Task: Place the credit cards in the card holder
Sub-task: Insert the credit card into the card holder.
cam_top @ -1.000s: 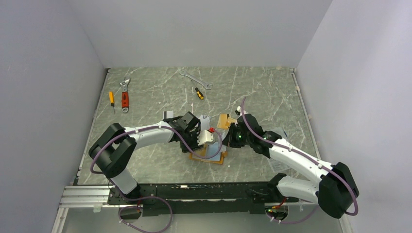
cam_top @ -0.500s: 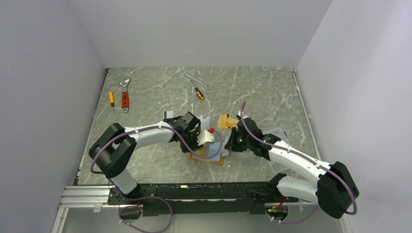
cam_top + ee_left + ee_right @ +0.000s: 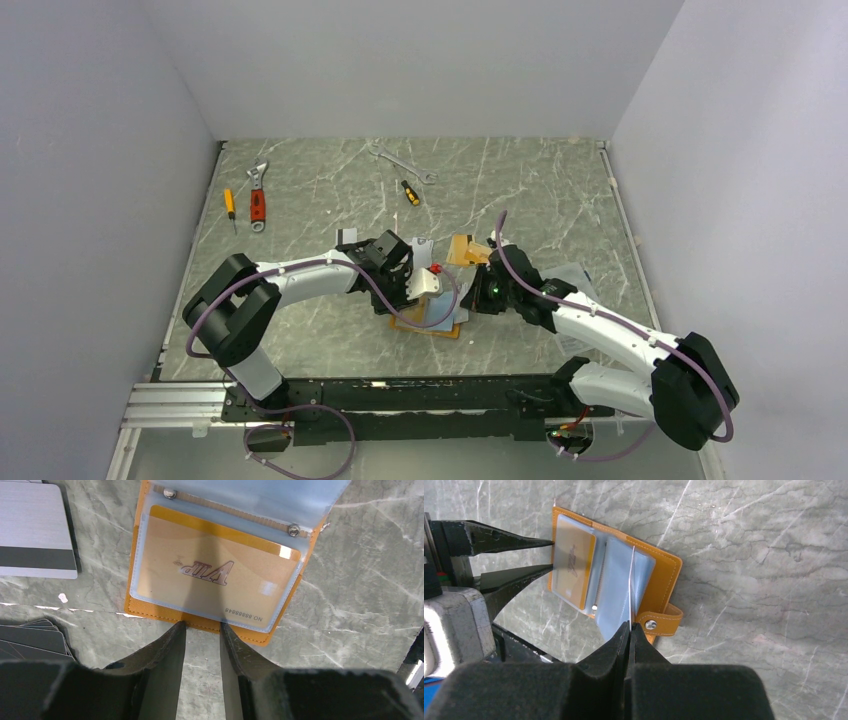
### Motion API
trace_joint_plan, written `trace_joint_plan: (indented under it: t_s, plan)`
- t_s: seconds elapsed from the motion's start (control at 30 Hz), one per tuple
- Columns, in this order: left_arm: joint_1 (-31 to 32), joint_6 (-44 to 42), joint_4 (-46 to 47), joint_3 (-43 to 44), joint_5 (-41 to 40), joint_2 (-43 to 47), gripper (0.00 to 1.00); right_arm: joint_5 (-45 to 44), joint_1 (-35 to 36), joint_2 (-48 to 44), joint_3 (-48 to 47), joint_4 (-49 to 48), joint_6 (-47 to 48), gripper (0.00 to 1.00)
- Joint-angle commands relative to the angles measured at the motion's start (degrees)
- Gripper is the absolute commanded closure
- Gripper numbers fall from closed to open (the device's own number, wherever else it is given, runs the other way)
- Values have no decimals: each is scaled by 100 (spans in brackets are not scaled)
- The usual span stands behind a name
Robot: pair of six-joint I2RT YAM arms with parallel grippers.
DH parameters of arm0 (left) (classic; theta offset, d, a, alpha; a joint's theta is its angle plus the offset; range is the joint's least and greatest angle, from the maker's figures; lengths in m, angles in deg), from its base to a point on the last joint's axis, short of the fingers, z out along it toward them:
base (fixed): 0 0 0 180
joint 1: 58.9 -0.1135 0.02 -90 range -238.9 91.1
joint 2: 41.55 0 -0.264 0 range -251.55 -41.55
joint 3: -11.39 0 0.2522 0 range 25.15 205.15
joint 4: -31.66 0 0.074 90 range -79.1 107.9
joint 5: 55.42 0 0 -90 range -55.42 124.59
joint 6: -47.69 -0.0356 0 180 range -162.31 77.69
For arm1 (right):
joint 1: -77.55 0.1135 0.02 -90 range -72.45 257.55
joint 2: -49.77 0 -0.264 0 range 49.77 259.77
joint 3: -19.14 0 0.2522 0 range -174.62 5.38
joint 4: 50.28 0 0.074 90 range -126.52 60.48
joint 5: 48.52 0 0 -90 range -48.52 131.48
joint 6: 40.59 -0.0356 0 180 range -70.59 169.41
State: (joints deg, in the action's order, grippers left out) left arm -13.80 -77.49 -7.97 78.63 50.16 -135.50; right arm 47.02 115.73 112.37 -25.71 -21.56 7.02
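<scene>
1. My left gripper (image 3: 202,624): jaws part open with nothing between them. Both tips touch the near edge of the holder (image 3: 150,610), which lies opened flat on the table (image 3: 360,580).
2. An orange card (image 3: 215,580) sits in the clear pocket just past my tips, its print upside down to me.
3. My right gripper (image 3: 630,627): closed on a thin sheet (image 3: 630,585) seen edge-on, standing upright over the holder's tab-side half. Card or pocket leaf, I cannot tell.
4. The snap tab (image 3: 664,620) lies just beside my right tips.
5. Edges: a silver card (image 3: 35,530) with a black stripe lies flat beside the holder's left edge, apart from it. Dark cards (image 3: 30,640) lie fanned nearer my left wrist. Bare marble runs along the holder's right.
6. Pose, from above: my left arm (image 3: 300,280) bends in from the left and my right arm (image 3: 610,325) from the right. Both wrists pitch down and meet over the holder at mid-table. Tools (image 3: 258,200) lie well apart at the far side.
</scene>
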Motion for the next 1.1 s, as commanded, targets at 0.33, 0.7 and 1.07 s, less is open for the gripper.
trace_joint_plan:
  t_s: [0.33,0.7,1.07]
  plan:
    - [27,-107,-160,36,135,95,65,443,-21,126,-187,-328,-54,100]
    - [27,-99,-174,39,148,122,66,720,-21,581,-719,172,664,100]
    - [-62,-90,-289,89,321,206,66,1724,-2,1245,-662,-863,187,100]
